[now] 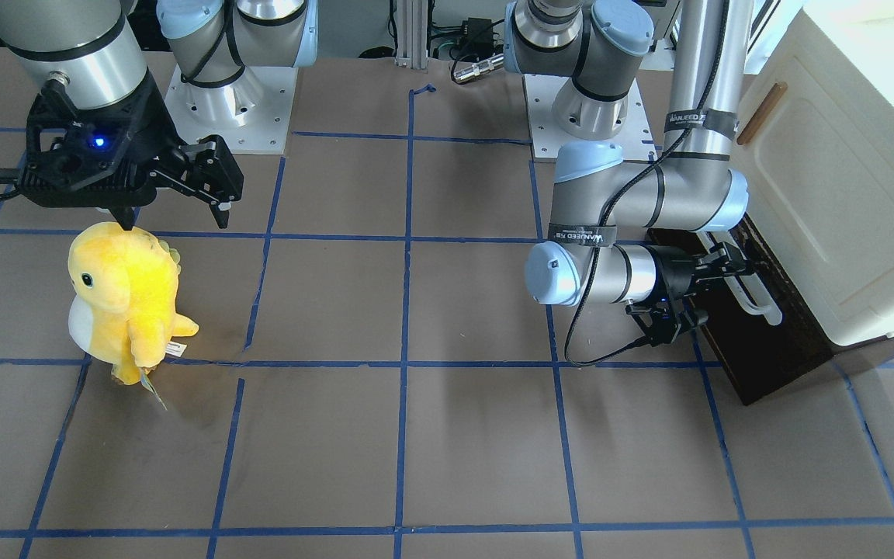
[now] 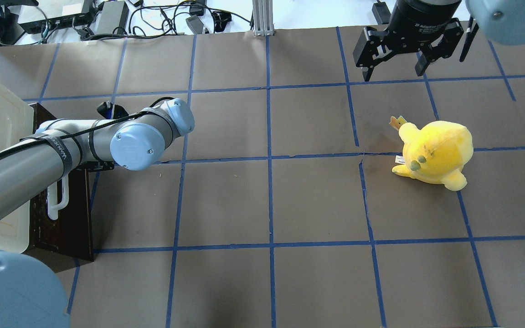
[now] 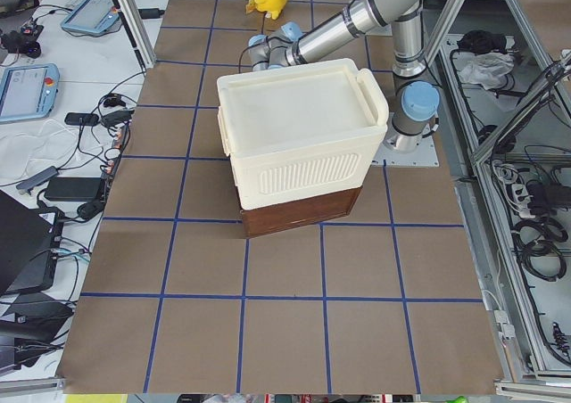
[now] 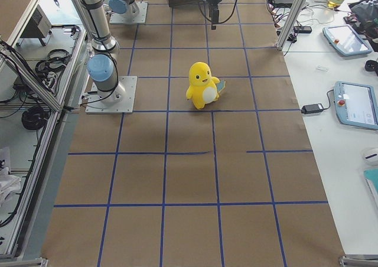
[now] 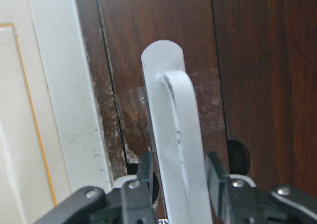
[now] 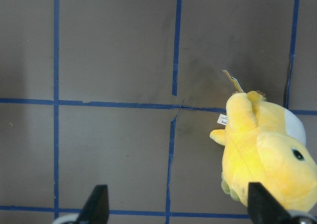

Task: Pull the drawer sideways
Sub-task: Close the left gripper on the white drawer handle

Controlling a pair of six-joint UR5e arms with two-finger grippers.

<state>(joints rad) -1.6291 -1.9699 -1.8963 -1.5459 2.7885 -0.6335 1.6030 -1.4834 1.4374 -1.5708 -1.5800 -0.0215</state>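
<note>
The drawer [image 1: 765,349] has a dark brown wooden front and sits at the base of the cream cabinet [image 1: 843,194]. Its long white bar handle [image 1: 757,299] also shows in the overhead view [image 2: 57,200]. My left gripper [image 1: 715,291] reaches sideways to the handle. In the left wrist view the handle [image 5: 176,135] runs between the two fingers [image 5: 146,169], which are not yet pressing on it. My right gripper [image 1: 178,223] is open and empty and hangs above the table far from the drawer. It also shows in the overhead view [image 2: 393,75].
A yellow plush toy [image 1: 125,299] stands on the table just below my right gripper and shows in the right wrist view [image 6: 267,154]. The cabinet has a door with a small wooden handle [image 1: 761,112]. Brown table paper with blue tape lines [image 1: 408,310] lies between the arms.
</note>
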